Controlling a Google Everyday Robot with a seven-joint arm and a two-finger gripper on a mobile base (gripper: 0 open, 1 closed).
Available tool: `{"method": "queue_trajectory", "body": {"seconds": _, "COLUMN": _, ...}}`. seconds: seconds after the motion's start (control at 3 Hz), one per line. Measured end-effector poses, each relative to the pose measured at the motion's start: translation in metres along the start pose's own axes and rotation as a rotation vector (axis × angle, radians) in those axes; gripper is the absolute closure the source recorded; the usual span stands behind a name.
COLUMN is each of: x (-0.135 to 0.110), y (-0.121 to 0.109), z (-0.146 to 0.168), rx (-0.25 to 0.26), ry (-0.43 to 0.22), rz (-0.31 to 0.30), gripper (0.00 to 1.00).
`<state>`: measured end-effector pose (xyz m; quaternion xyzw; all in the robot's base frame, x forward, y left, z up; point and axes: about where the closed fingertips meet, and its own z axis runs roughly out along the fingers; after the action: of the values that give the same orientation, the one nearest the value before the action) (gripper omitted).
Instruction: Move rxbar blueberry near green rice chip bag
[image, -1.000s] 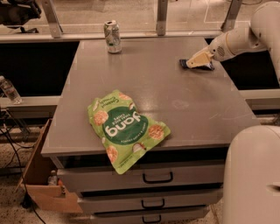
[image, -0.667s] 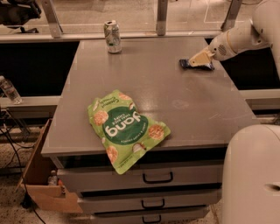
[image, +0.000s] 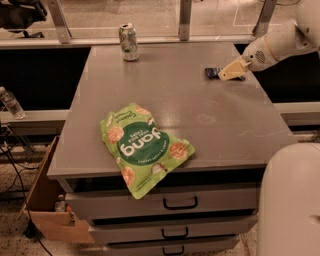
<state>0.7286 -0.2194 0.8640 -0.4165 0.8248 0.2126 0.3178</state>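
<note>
The green rice chip bag lies flat at the front of the grey table, its lower corner hanging over the front edge. The rxbar blueberry, a small dark bar, lies near the table's far right edge. My gripper with its pale yellow fingers is down at the bar's right end, touching or covering it. The arm reaches in from the upper right.
A silver drink can stands at the back of the table. Drawers sit below the front edge. A cardboard box and a plastic bottle are to the left. My white base fills the lower right.
My gripper has stayed at the bar, shifting only slightly. The bag and can have not moved.
</note>
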Motion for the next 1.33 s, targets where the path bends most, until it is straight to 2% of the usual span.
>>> {"method": "queue_trajectory", "body": {"seconds": 0.33, "x": -0.0091, "y": 0.0188, "z": -0.0137, "rx": -0.027, "ry": 0.007, "rz": -0.035, "gripper": 1.0}}
{"method": "queue_trajectory", "body": {"seconds": 0.67, "x": -0.0095, "y": 0.0184, "z": -0.0101, "rx": -0.029, "ry": 0.007, "rz": -0.034, "gripper": 0.85}}
{"method": "queue_trajectory", "body": {"seconds": 1.0, "x": -0.0039, "y": 0.0167, "z": -0.0127, "rx": -0.037, "ry": -0.042, "rz": -0.001, "gripper": 0.61}}
{"method": "queue_trajectory", "body": {"seconds": 1.33, "x": 0.0003, "y": 0.0093, "z": -0.0184, "rx": -0.022, "ry": -0.135, "rz": 0.077, "gripper": 0.38}}
